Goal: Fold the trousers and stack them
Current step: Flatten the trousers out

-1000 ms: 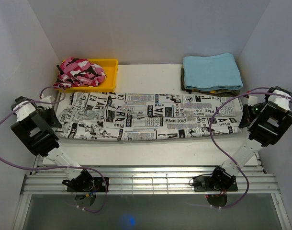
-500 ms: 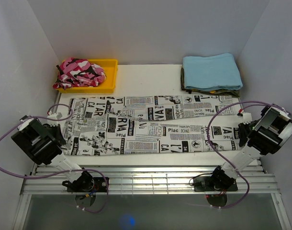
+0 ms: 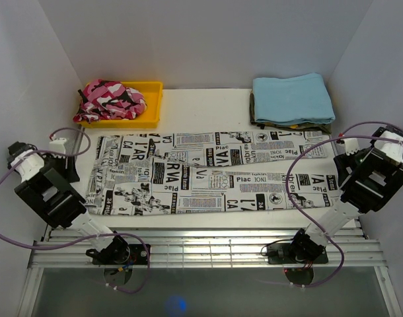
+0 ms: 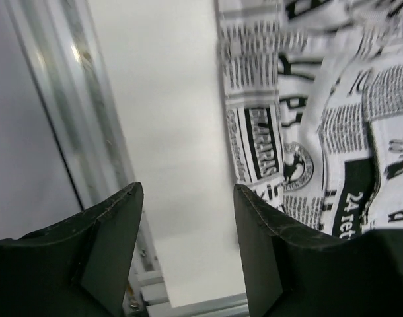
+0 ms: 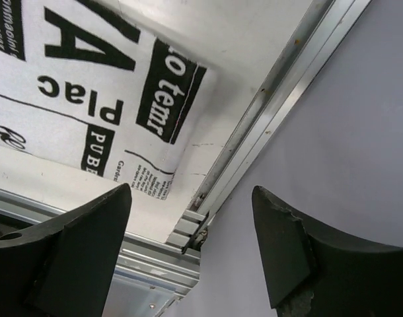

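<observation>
the long white fabric trousers with black newspaper print (image 3: pixel 215 175) lie flat, folded lengthwise, just nearer than the yellow plastic tray (image 3: pixel 153 99) and run off to its right. the left gripper (image 4: pixel 185 191), near the tray's left end, is partly open, holding nothing. the right gripper (image 5: pixel 191 191), far right of the tray, is spread and likewise empty.

Trousers (image 3: pixel 215 178) on table (image 3: pixel 205 105), tray (image 3: pixel 153 100) behind

Print on the trousers (image 3: pixel 208 175), from overhead: "Plac", "ION", "RVA", "CA". My right wrist view reads "Plac", "PUB" and "o temr"; my left wrist view reads "24".
</observation>
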{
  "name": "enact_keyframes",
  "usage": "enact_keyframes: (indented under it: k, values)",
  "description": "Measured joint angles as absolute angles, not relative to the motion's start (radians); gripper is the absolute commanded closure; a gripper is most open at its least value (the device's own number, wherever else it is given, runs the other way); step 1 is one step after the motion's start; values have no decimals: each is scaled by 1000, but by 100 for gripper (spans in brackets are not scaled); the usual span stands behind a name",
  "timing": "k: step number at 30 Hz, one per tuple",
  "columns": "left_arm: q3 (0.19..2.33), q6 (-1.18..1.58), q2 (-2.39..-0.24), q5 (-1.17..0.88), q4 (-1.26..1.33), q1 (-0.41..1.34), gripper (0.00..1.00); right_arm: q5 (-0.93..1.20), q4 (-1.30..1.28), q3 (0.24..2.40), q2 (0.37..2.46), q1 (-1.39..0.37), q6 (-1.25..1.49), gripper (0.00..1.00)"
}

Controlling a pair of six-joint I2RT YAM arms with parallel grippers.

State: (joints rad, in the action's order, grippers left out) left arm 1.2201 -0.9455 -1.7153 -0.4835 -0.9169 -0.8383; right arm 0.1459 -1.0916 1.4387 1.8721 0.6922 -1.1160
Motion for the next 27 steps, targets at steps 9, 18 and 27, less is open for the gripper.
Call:
enact_keyframes:
  k: [9, 18, 27]
  values:
    - [1354, -834, -1734, -574, -913, -608, 44, 233, -1097, 1468, 1872, 595, -1087, 48]
    - [1237, -760, -1872, -539, -896, -550, 62, 239, -1000, 1234, 1874, 455, -1049, 57]
    - [1267, -790, -1890, -480, -921, -583, 53, 232, -968, 1120, 1788, 448, -1073, 56]
